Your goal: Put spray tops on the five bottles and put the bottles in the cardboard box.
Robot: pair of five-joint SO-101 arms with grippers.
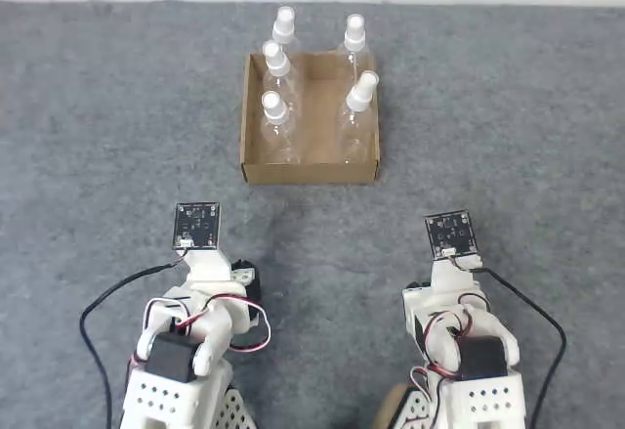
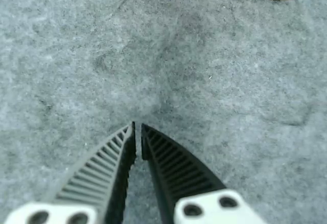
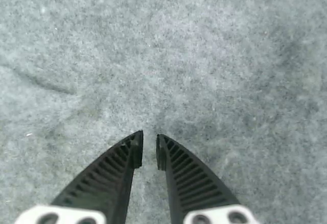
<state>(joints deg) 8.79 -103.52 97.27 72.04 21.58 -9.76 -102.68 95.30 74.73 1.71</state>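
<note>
Left gripper (image 2: pixel 137 128) fingers together, empty. Right gripper (image 3: pixel 149 136) fingers nearly touching, empty. Cardboard box (image 1: pixel 311 171) well ahead of both fingertips; five bottles (image 1: pixel 276 131) with spray tops (image 1: pixel 274 105) stand inside.

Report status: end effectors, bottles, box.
Left end effector shut, empty. Right end effector shut, empty. Five spray-topped bottles upright in cardboard box. Both hang over grey mat, short of box.

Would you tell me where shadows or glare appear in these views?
High view: even light; the cardboard box throws a thin shadow along its near wall; the bottles show no strong glare. Left wrist view: faint shade on the mat ahead of the left pincer. Right wrist view: likewise by the right pincer.
</note>
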